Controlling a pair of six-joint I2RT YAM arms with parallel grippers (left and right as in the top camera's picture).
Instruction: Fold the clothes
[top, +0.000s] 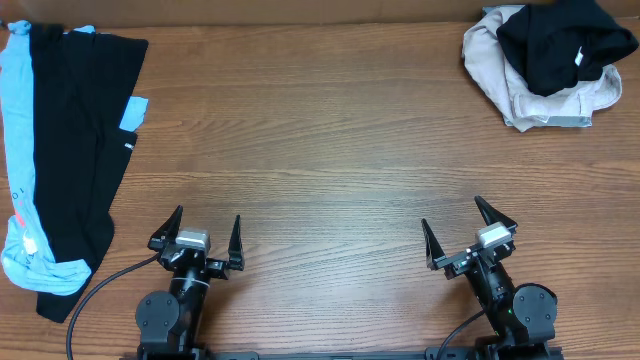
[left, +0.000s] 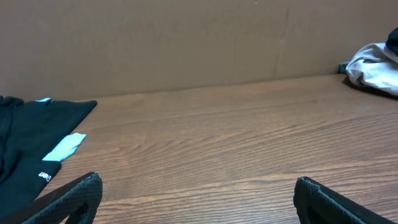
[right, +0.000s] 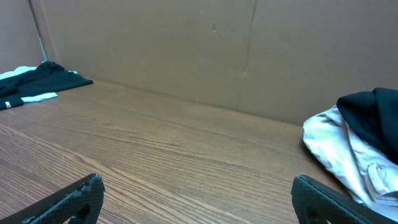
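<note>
1. Left gripper (top: 208, 222): I am holding its fingers wide apart, with nothing between them, well above the bare table (top: 320, 150).
2. Right gripper (top: 451, 212): likewise spread and carrying nothing.
3. Cable (top: 100, 290): it is trailing out from my left arm's wrist, on the outer side of the left gripper, and passing near the hem of item 4.
4. Black garment (top: 75, 150): it is lying flat, ahead of and well out to the outer side of my left gripper, and overlapping a light blue garment (top: 14, 120) at the table's edge.
5. Beige garment (top: 510, 85): it is sitting crumpled, far ahead of my right gripper and to its outer side, with a second black garment (top: 560, 45) bunched on top of it.
6. Cardboard wall (left: 186, 43): it is standing behind everything.

Risks, as I am judging them:
- A pinch on the far pile is likely to catch both layers, since the black piece is nesting in the beige.
- A pull on either left-hand piece is likely to drag its neighbour along, or tip it off the edge.
- A sweep outward with the left arm could snag the cable.

Writing:
- A bit of the light blue garment poking out from under item 4 is showing no text.
- A small white print (left: 45, 176) beside it is too small for me to read.
- I am finding no brand legible anywhere.
</note>
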